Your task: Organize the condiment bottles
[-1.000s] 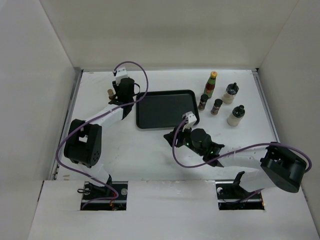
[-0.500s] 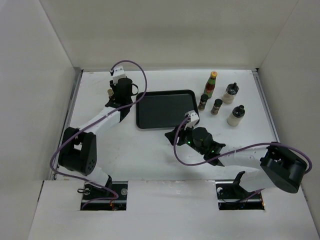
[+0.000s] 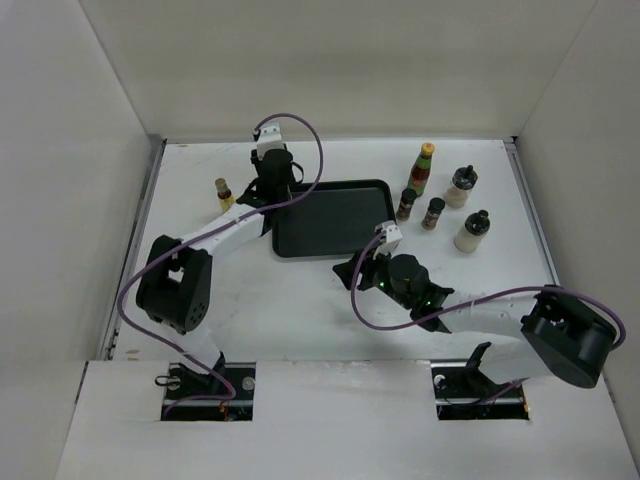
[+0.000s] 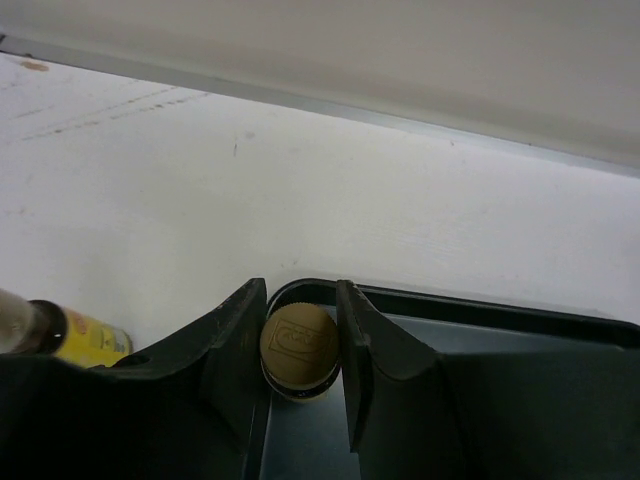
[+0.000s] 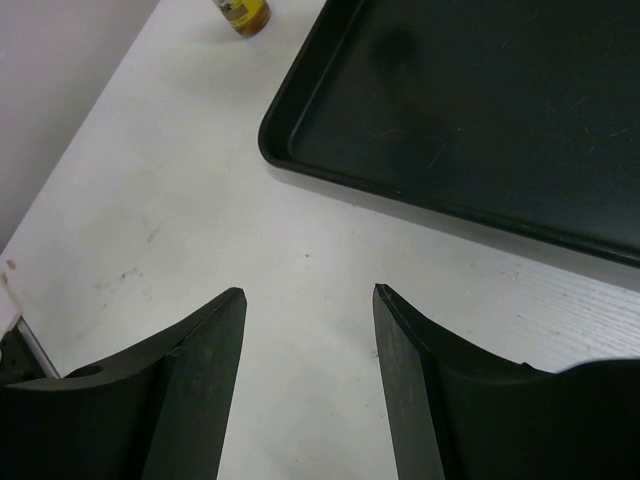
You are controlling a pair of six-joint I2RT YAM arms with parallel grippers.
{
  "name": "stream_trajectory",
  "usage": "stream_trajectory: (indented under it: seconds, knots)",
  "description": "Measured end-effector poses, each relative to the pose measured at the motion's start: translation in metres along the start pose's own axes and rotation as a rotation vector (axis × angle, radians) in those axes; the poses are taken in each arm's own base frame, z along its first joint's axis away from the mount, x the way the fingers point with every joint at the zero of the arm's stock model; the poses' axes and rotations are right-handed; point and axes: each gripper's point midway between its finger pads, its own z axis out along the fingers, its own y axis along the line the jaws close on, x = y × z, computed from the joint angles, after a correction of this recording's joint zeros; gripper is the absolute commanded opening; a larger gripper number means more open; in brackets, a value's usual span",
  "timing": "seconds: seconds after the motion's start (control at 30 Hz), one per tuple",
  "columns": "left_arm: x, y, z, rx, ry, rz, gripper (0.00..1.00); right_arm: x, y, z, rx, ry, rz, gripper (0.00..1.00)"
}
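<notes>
My left gripper [image 4: 300,290] is shut on a small bottle with a tan cap [image 4: 298,342], holding it over the far-left corner of the black tray [image 4: 500,330]. In the top view that gripper [image 3: 274,192] hides the bottle. A yellow-amber bottle [image 3: 222,192] stands on the table left of the tray [image 3: 330,220]. At the right stand a red bottle with a green label [image 3: 424,168], two dark jars [image 3: 406,204] [image 3: 433,213] and two whitish black-capped bottles [image 3: 461,186] [image 3: 472,231]. My right gripper [image 5: 308,292] is open and holds nothing, just off the tray's near edge.
White walls close in the table on the left, right and back. The tray's raised rim [image 5: 300,150] lies just ahead of the right fingers. The yellow-amber bottle [image 5: 243,12] shows at the top of the right wrist view.
My left gripper closed on a bottle beside the yellow-amber one and carried it right to the tray's far-left corner. The right gripper's jaws widened slightly.
</notes>
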Motion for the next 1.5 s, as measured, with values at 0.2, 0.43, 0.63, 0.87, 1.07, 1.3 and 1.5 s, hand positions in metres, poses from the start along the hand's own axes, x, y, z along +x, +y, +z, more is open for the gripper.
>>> stream_trajectory:
  seconds: [0.2,0.43,0.63,0.87,1.07,1.3,1.5]
  knots:
    - [0.034,-0.006,0.016,0.008,0.062,0.037,0.18,-0.004,-0.002,-0.001,0.003,-0.010,0.005,0.61]
    - [0.043,-0.013,0.023,0.026,0.058,0.034,0.33,-0.004,-0.001,-0.001,-0.001,-0.008,0.005,0.62]
    - [0.035,-0.020,0.025,0.043,0.014,0.007,0.60,-0.003,-0.001,-0.001,-0.005,-0.006,0.005,0.62]
    - [0.036,-0.018,0.011,0.054,0.011,0.003,0.79,-0.003,0.000,-0.001,-0.006,-0.006,0.005,0.63]
    - [-0.035,0.007,-0.040,0.037,-0.105,-0.077,0.79,-0.002,-0.001,-0.001,-0.004,-0.003,0.008,0.59]
    - [-0.082,0.101,-0.065,-0.132,-0.190,-0.232,0.75,-0.001,0.002,-0.002,-0.021,0.004,0.024,0.30]
    - [-0.011,0.148,-0.026,-0.285,-0.007,-0.167,0.64,0.001,0.006,-0.003,-0.042,0.018,0.033,0.43]
